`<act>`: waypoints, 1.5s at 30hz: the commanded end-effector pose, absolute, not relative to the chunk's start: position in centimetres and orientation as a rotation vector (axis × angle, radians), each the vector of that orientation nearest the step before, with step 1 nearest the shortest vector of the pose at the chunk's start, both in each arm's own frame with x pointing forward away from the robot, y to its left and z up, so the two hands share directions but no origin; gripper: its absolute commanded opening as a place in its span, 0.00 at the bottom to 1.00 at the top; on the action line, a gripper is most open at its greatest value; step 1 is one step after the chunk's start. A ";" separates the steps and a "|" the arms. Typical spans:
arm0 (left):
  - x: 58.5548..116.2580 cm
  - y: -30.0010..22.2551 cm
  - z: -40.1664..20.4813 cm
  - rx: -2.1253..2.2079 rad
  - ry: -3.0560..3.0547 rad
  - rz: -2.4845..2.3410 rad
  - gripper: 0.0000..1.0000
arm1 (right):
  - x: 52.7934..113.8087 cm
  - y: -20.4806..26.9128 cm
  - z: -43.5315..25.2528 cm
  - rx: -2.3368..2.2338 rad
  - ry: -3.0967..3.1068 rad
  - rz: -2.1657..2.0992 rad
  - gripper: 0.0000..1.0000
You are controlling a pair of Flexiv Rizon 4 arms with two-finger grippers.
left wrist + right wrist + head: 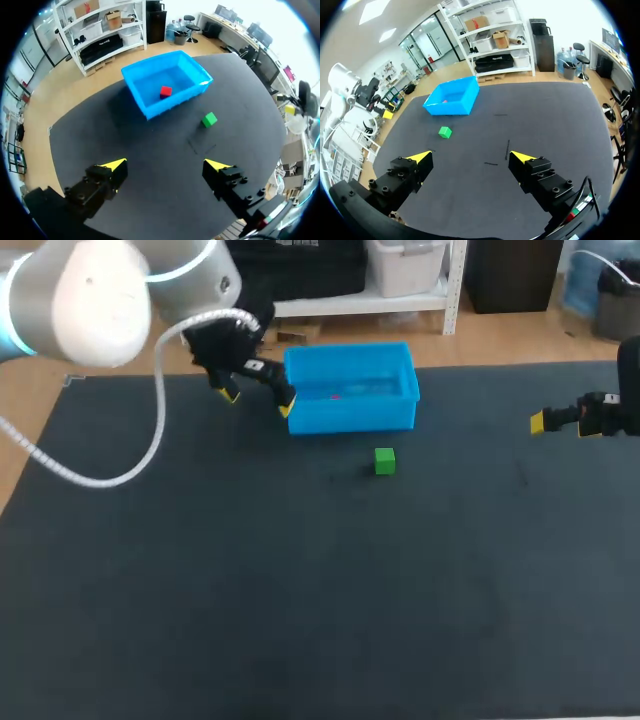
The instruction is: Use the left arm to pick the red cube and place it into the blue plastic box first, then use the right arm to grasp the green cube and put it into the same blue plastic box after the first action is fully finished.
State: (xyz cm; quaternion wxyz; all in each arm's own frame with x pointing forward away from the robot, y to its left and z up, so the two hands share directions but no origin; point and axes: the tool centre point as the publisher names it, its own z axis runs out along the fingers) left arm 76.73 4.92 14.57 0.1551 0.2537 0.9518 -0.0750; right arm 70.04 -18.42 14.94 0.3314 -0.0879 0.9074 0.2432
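1. Red cube: lies on the floor of the blue plastic box, free of any gripper. By its placement, the first half of the task looks done.
2. Blue plastic box: stands open-topped on the far part of the table, within reach of both arms.
3. Green cube: sits on the table near the front wall of the box, not touching it. It is untouched and is judged the next item due.
4. Left gripper: fingers spread, holding nothing, just beside the left end of the box. Its load is delivered, so it has nothing left to hold.
5. Right gripper: fingers wide apart and empty, over the right side of the table, well apart from the green cube. It appears parked until its turn.
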 end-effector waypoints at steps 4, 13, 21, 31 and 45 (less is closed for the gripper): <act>71.1 8.0 13.9 0.597 2.248 -0.356 1.00 | 70.0 -18.5 15.0 -0.231 2.373 0.635 1.00; 69.4 9.8 13.9 0.565 2.226 -0.401 1.00 | 70.0 -18.5 15.0 -0.231 2.373 0.635 1.00; 67.9 10.5 13.7 0.595 2.195 -0.460 1.00 | 70.0 -18.5 15.0 -0.231 2.373 0.635 1.00; 67.5 11.1 13.9 0.674 2.188 -0.517 1.00 | 70.0 -18.5 15.0 -0.231 2.373 0.635 1.00; 67.5 11.4 13.6 0.757 2.190 -0.562 1.00 | 70.0 -18.5 15.0 -0.231 2.373 0.635 1.00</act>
